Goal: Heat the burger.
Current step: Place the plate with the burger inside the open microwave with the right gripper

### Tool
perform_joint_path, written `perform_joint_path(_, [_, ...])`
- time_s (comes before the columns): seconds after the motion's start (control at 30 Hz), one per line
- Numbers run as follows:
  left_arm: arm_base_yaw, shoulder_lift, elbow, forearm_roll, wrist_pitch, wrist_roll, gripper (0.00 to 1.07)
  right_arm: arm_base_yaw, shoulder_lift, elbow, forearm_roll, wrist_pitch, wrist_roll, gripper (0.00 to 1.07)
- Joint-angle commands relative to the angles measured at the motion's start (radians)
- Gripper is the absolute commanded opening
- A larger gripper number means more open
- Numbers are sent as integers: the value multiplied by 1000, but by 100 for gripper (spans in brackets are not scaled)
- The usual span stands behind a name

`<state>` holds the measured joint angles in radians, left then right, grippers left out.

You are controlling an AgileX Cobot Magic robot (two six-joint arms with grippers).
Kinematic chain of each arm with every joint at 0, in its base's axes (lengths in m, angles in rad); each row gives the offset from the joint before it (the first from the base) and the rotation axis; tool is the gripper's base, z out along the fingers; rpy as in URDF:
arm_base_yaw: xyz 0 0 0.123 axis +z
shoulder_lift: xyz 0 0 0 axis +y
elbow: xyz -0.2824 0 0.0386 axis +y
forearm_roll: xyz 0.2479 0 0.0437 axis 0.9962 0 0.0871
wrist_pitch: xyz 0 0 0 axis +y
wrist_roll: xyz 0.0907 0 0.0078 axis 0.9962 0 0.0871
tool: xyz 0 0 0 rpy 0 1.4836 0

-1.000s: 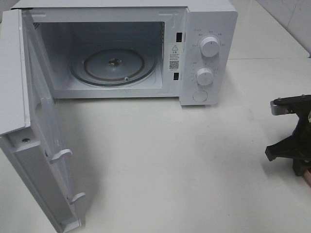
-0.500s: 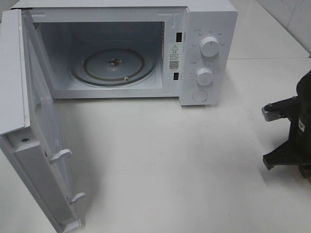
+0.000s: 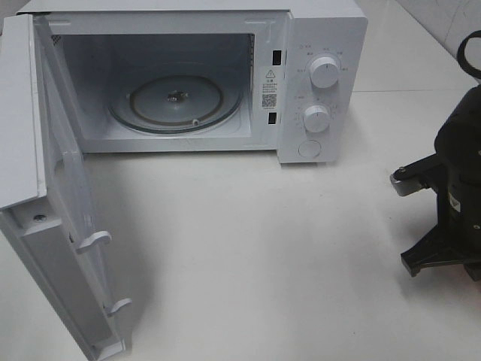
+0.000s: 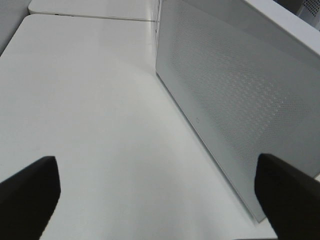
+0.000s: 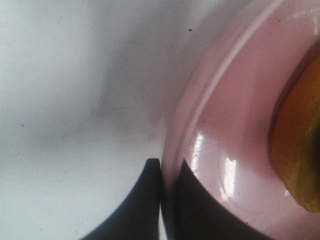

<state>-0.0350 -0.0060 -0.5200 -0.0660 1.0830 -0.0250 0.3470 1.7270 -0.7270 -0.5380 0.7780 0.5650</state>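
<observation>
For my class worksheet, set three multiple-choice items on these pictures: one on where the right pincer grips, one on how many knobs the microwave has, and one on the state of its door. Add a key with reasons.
1. The right pincer is closed on:
A) a spoon
B) the rim of the pink plate
C) nothing

2. How many knobs are on the front of the microwave?
A) one
B) four
C) two

3. The door is:
A) swung wide open
B) shut
C) taken off

Key:
1 B: the right wrist view shows both fingers pinching the plate's rim.
2 C: one knob sits above the other, with a round button below them.
3 A: the door stands out on the left of the high view, and the turntable shows inside.
</observation>
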Motion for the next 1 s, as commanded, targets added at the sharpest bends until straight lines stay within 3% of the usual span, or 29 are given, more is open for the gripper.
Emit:
perform_joint_path(0.03, [0, -14, 2, -10, -14, -1, 98, 22, -30, 13, -49, 43, 24, 0])
perform_joint_path(0.27, [0, -14, 2, -10, -14, -1, 98, 52, -118, 63, -56, 47, 39, 0])
perform_joint_path(0.6, [0, -14, 2, -10, -14, -1, 98, 174, -300, 136, -44, 85, 53, 0])
perform_joint_path(1.0, [0, -14, 2, -10, -14, -1, 98, 329, -324, 151, -41, 165, 57, 0])
